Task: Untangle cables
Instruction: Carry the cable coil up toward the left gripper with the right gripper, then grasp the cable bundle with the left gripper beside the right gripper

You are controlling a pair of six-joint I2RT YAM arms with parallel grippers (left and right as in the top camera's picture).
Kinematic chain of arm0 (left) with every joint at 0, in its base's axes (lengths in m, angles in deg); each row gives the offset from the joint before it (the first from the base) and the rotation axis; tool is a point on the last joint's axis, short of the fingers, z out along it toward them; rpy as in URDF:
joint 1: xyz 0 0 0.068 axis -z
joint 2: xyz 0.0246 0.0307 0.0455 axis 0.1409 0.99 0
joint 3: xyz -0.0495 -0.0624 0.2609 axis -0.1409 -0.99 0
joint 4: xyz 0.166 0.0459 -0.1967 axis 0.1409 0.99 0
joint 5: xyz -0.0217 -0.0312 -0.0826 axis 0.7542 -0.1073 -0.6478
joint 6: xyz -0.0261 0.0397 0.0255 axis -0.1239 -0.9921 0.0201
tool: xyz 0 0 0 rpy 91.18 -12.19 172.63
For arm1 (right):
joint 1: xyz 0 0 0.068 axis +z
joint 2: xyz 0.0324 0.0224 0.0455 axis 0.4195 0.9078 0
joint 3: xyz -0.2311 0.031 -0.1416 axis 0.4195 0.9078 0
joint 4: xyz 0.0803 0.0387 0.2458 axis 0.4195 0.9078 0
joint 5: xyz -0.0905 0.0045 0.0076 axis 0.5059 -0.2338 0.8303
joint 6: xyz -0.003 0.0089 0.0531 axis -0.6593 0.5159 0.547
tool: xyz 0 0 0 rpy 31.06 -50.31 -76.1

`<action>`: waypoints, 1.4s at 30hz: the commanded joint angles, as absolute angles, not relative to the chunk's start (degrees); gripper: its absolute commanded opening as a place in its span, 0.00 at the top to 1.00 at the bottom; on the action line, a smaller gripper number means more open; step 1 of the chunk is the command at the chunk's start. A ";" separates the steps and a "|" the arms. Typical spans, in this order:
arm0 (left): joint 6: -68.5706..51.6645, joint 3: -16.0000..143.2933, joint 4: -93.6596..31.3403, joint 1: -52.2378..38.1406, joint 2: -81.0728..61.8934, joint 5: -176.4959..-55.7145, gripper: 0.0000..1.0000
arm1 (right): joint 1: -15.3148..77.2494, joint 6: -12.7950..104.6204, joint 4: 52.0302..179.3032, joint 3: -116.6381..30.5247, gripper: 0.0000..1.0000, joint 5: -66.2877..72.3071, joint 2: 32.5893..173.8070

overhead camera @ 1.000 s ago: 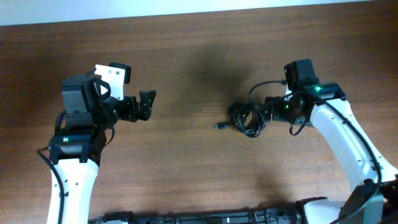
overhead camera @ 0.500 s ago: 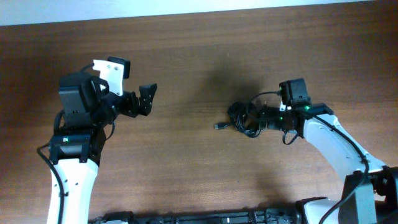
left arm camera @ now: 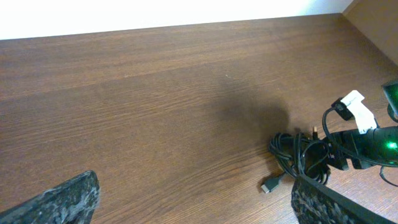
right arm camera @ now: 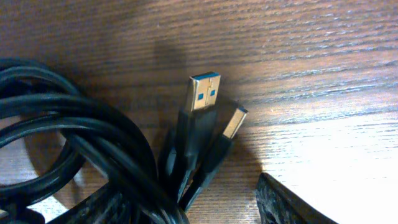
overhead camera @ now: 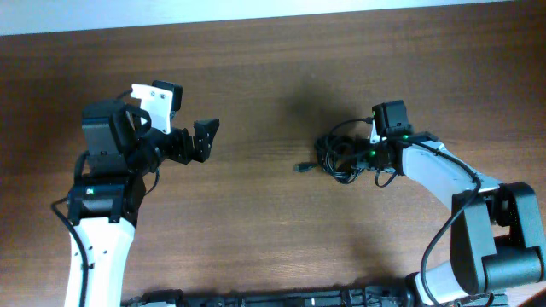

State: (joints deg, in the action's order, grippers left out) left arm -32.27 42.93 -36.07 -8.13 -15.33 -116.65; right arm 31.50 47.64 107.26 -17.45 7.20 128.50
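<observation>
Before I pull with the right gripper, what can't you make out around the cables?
- Grip: whether the right gripper pinches the cables. Overhead, its body covers the fingertips, and the right wrist view's bottom edge crops the fingers.
- Count: cords overlap and are cropped at the right wrist view's left edge.
- Loose plug: too small overhead.

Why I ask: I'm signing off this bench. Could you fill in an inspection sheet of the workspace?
Surface: brown wood-grain table.
Job's things: black cable knot on the right half; one loose plug lies to its left.
Clutter: nothing seen.
Grippers: left claw open, raised, empty; right claw at the knot, jaws apart around two plugs, no grip seen.
Cables: black arm wiring hangs beside the right arm.
Surroundings: pale wall along the far edge.
</observation>
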 commanded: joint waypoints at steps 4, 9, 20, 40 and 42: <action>-32.55 44.02 -36.11 -8.11 -15.20 -117.88 0.01 | 32.01 46.42 111.66 -14.81 0.96 8.16 132.21; -32.22 44.02 -32.15 -8.11 -15.20 -117.88 0.01 | 31.92 44.23 114.76 -19.11 0.96 -2.92 129.09; -25.80 44.02 -31.45 -8.11 -15.20 -134.07 0.01 | 31.92 29.17 103.87 -24.60 0.96 -11.47 99.03; -12.11 44.02 -54.45 7.78 -15.20 -142.53 0.01 | 37.56 18.50 90.30 -24.60 0.96 -29.55 93.85; -11.90 44.02 -55.52 8.61 -15.20 -142.49 0.01 | 37.67 18.55 90.11 -24.60 0.96 -32.41 93.85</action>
